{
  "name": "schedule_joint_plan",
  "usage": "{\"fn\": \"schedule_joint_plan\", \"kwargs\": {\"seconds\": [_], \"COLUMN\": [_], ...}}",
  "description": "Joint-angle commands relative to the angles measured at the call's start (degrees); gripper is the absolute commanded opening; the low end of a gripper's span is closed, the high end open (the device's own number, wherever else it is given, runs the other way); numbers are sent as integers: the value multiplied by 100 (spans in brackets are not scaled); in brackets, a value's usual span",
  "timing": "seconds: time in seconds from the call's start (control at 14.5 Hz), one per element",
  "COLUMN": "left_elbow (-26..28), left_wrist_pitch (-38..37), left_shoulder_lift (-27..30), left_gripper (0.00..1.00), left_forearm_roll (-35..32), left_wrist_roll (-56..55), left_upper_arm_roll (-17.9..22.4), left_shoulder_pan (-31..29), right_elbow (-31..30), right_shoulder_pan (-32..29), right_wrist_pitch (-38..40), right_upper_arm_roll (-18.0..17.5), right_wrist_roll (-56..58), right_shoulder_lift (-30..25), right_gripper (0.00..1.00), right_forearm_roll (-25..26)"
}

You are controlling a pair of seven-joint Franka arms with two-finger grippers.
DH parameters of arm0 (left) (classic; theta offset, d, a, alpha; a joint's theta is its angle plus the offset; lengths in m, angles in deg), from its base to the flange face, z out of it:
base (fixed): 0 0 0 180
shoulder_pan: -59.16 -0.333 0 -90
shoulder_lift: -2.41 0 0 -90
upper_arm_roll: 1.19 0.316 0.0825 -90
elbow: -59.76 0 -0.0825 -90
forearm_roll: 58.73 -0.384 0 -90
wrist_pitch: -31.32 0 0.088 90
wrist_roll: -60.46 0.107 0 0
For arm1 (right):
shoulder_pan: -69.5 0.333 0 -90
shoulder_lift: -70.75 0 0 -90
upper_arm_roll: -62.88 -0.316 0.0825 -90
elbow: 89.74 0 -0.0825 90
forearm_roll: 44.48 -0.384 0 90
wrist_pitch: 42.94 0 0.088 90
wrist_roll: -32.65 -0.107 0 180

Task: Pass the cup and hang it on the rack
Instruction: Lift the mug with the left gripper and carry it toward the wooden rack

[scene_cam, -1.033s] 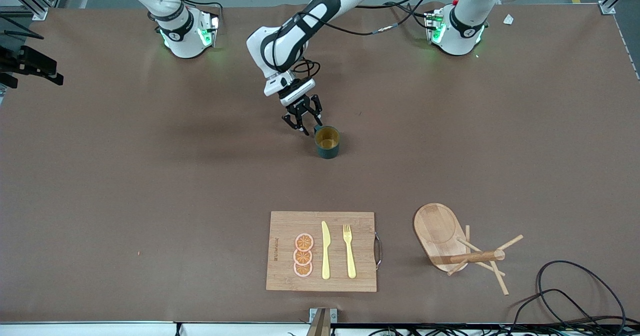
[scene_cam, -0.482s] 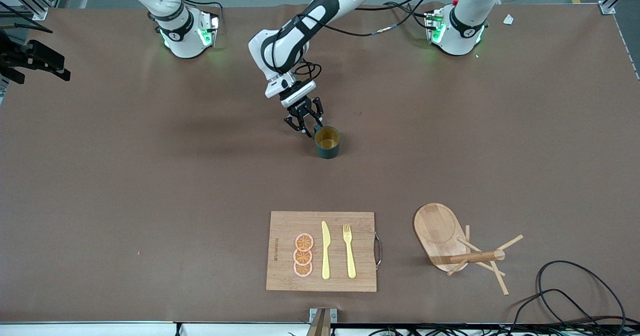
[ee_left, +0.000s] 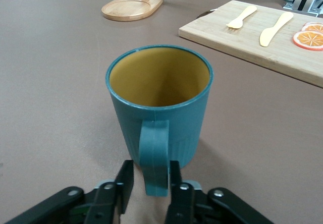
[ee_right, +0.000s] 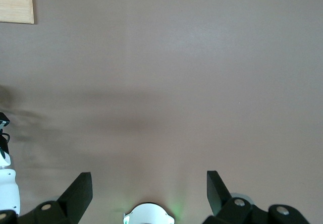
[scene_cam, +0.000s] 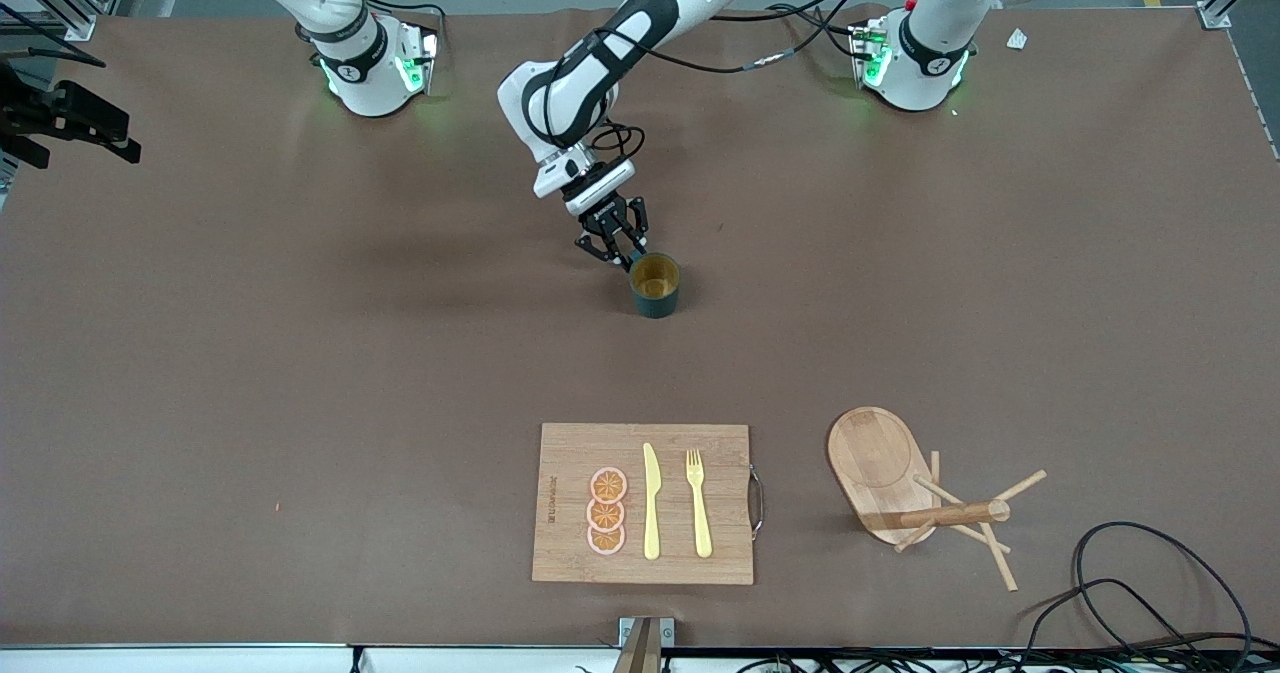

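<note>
The dark teal cup (scene_cam: 655, 285) with a yellowish-brown inside stands upright mid-table. My left gripper (scene_cam: 620, 250) is low at the cup's side. In the left wrist view the cup (ee_left: 159, 103) fills the middle, and its handle (ee_left: 154, 156) sits between the fingers of my left gripper (ee_left: 151, 172). One finger touches the handle, and the other (ee_left: 126, 176) shows a thin gap. The wooden rack (scene_cam: 900, 483) stands nearer the front camera, toward the left arm's end. My right gripper (ee_right: 149, 183) is wide open, empty, high over bare table by its base.
A bamboo cutting board (scene_cam: 570, 453) with orange slices (scene_cam: 606, 511), a yellow knife (scene_cam: 651, 501) and a yellow fork (scene_cam: 698, 503) lies nearer the front camera than the cup. Black cables (scene_cam: 1150, 593) lie at the table corner beside the rack.
My left gripper has crept closer to the cup and its fingers have narrowed around the handle. The cup has not moved.
</note>
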Motion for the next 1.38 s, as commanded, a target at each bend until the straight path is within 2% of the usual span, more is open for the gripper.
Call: {"fn": "schedule_joint_plan", "kwargs": {"seconds": [0.0,0.41,0.9,1.1,1.31], "left_elbow": [-61,-61,-122,-122,-175], "left_wrist_pitch": [-110,-110,-338,-338,-338], "left_shoulder_lift": [-37,33,357,796,1419], "left_gripper": [27,1,0,0,0], "left_forearm_roll": [-66,-92,250,513,926], "left_wrist_roll": [-95,54,994,1380,2213], "left_upper_arm_roll": [55,55,55,38,20], "left_shoulder_pan": [74,30,-286,-663,-1164], "right_elbow": [-115,-132,-115,-115,-124], "right_shoulder_pan": [12,-6,-6,12,12], "right_wrist_pitch": [-23,3,-14,-23,12], "right_upper_arm_roll": [13,21,30,30,21], "right_wrist_roll": [-126,-135,-127,-127,-118], "right_shoulder_lift": [-138,-138,-138,-138,-138], "right_gripper": [100,100,100,100,100], "right_forearm_roll": [-119,-119,-119,-119,-110]}}
